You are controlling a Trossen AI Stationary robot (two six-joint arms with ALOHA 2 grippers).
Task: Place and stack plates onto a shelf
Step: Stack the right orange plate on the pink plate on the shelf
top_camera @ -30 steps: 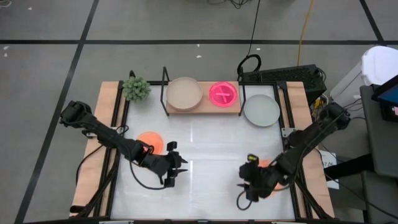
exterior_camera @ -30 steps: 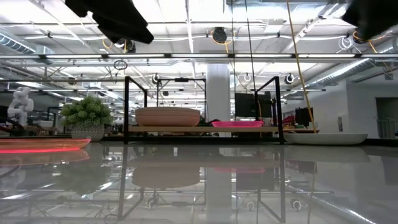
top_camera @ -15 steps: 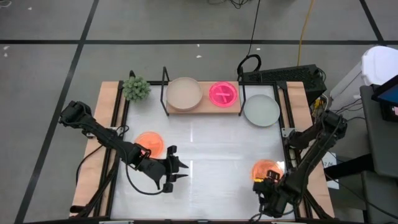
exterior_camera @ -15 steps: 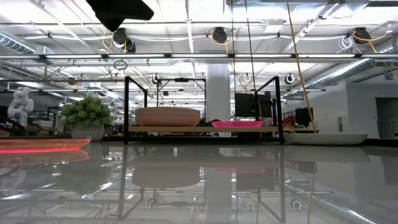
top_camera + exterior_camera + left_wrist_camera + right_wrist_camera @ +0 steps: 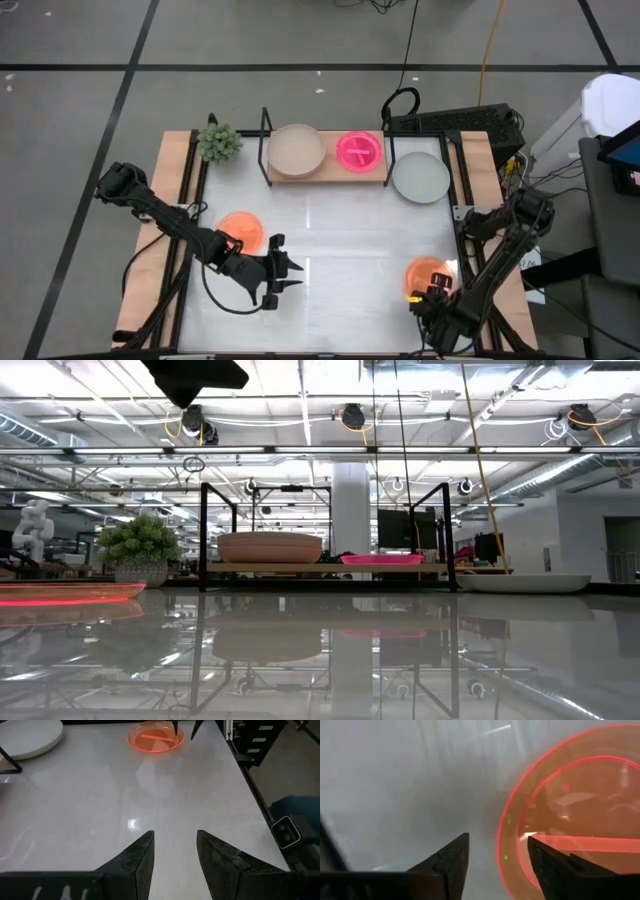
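Observation:
The shelf [image 5: 325, 176] stands at the table's far edge. It carries a beige plate [image 5: 296, 150] and a hot pink plate [image 5: 358, 151] side by side. A pale grey plate [image 5: 420, 177] lies flat on the table to the shelf's right. One orange plate [image 5: 241, 228] lies left of centre and another [image 5: 427, 272] near the right edge. My left gripper [image 5: 290, 275] hovers open near the middle, to the near right of the left orange plate. My right gripper [image 5: 497, 838] is open just on the near side of the right orange plate [image 5: 570, 815].
A small potted plant [image 5: 218, 142] sits at the far left corner beside the shelf. Black frame rails run along the table's left and right sides [image 5: 462, 190]. Bare white tabletop [image 5: 350, 240] stretches between the two orange plates and in front of the shelf.
My right gripper has drawn back toward the table's near right corner, leaving the low view, and the right orange plate now shows more fully. My left gripper has shifted slightly toward the near edge.

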